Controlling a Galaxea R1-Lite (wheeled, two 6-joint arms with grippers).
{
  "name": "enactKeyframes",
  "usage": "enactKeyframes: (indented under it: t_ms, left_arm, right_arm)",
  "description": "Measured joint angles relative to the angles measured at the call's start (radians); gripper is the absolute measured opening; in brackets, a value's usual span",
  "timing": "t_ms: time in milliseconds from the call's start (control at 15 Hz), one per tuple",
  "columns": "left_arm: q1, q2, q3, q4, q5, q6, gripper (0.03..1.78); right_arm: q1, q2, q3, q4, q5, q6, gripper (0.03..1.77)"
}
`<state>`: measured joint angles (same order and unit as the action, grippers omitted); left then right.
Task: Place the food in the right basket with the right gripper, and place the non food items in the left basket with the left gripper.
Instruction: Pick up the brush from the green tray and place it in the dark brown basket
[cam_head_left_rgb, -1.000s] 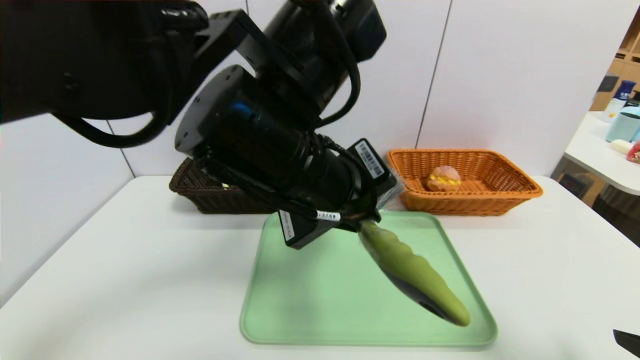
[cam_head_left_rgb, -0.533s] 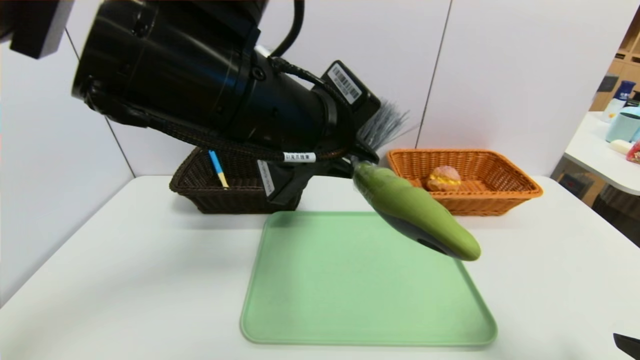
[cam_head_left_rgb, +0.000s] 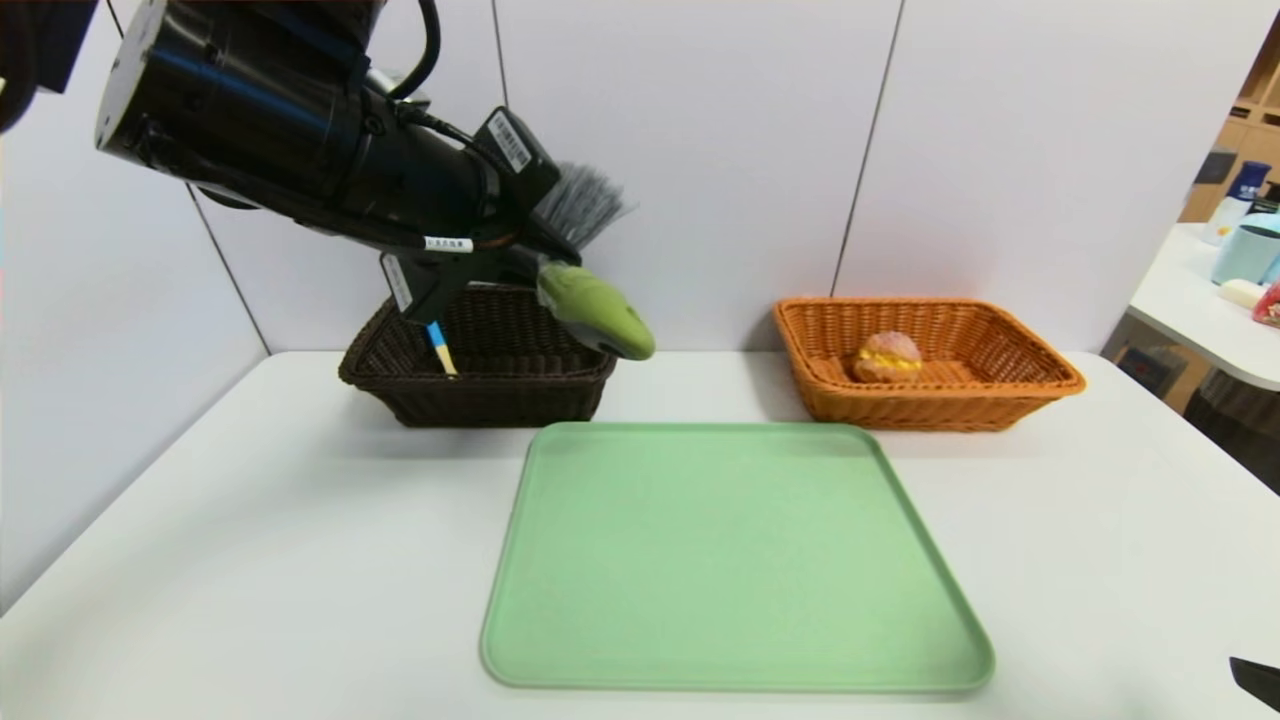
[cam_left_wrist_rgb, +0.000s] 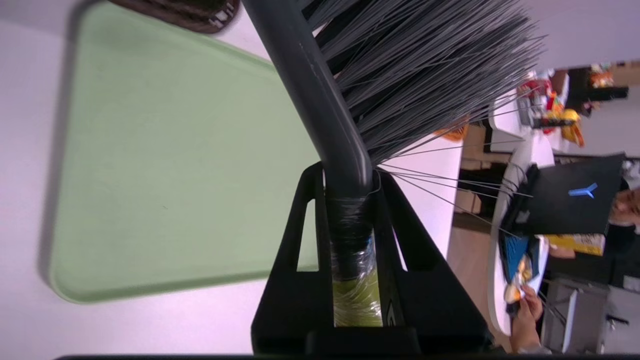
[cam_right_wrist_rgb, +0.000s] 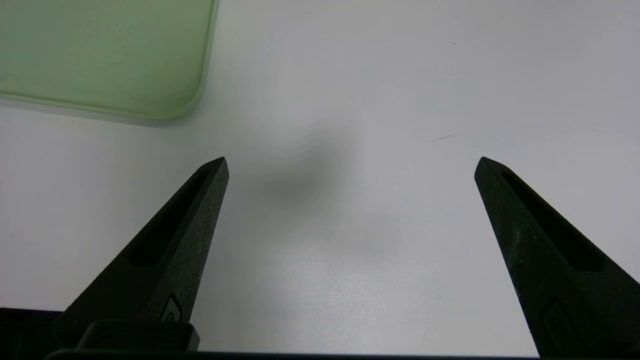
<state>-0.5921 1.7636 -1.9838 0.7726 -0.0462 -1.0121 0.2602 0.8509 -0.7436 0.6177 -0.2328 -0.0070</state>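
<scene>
- Left pincer (cam_left_wrist_rgb: 352, 250), black with white barcode labels, is pinched on the neck of the long brush (cam_head_left_rgb: 585, 270) with dark bristles and an olive-green handle, just where the dark stem meets the handle.
- In the head view the brush hangs in the air above the near right corner of the dark brown woven wicker basket (cam_head_left_rgb: 400, 385); bristles point up and back, handle down toward the pale green plastic tray (cam_head_left_rgb: 735, 560).
- Judgement: brush is light and stiff, bristles springy. The neck grip is sound, though the wrapped neck may be slick; the long handle could catch the rim.
- Yellow spoon with blue handle (cam_head_left_rgb: 438, 345) lies in the dark basket.
- Pinkish cream-puff bun (cam_head_left_rgb: 886, 357) sits in the orange-tan wicker basket (cam_head_left_rgb: 1010, 400).
- Right pincer (cam_right_wrist_rgb: 350, 165) is spread wide, empty, parked over the white counter (cam_head_left_rgb: 200, 560) near the tray's corner.
</scene>
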Motion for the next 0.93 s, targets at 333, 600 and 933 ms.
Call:
enactKeyframes:
  t_ms: [333, 600, 933]
  left_arm:
    - [0.113, 0.078, 0.0, -0.005, 0.0, 0.036, 0.29]
    - [0.133, 0.166, 0.0, -0.034, 0.005, 0.036, 0.29]
    - [0.184, 0.252, -0.001, -0.095, 0.009, 0.034, 0.29]
  right_arm:
    - [0.0, 0.0, 0.004, 0.001, -0.001, -0.002, 1.7]
    - [0.0, -0.003, 0.018, 0.003, -0.001, -0.001, 1.7]
    - [0.0, -0.016, 0.044, 0.003, 0.0, 0.0, 1.7]
